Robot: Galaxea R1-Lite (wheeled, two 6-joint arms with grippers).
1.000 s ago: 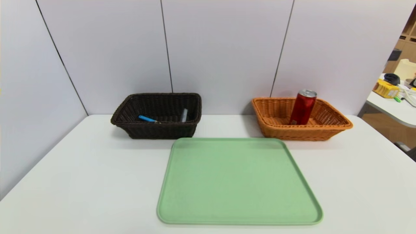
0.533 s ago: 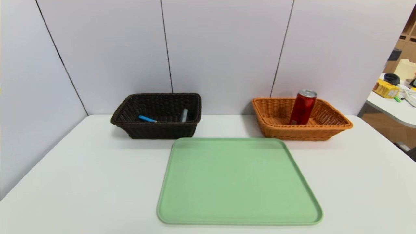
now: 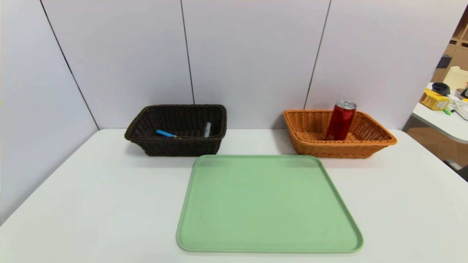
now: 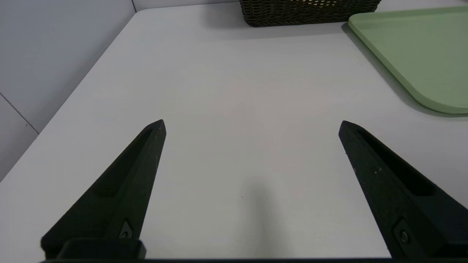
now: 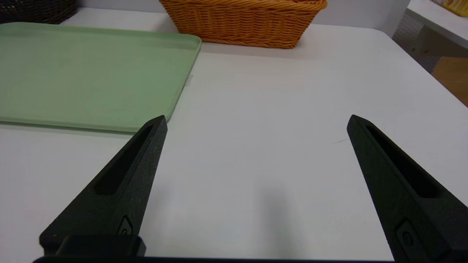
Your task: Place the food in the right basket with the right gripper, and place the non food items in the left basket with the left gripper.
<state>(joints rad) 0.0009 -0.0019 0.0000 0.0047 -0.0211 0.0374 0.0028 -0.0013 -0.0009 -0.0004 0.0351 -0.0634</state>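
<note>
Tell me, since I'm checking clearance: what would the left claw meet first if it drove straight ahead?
Probably the dark brown basket. The open left claw points along bare table toward it; depth is uncertain.

My left gripper hangs over the bare white table, jaws spread wide, nothing between them. Dark brown basket stands at the table's far edge. Green tray lies just beside it, corner rounded.

White table, grey panelled wall, cluttered side table
</note>
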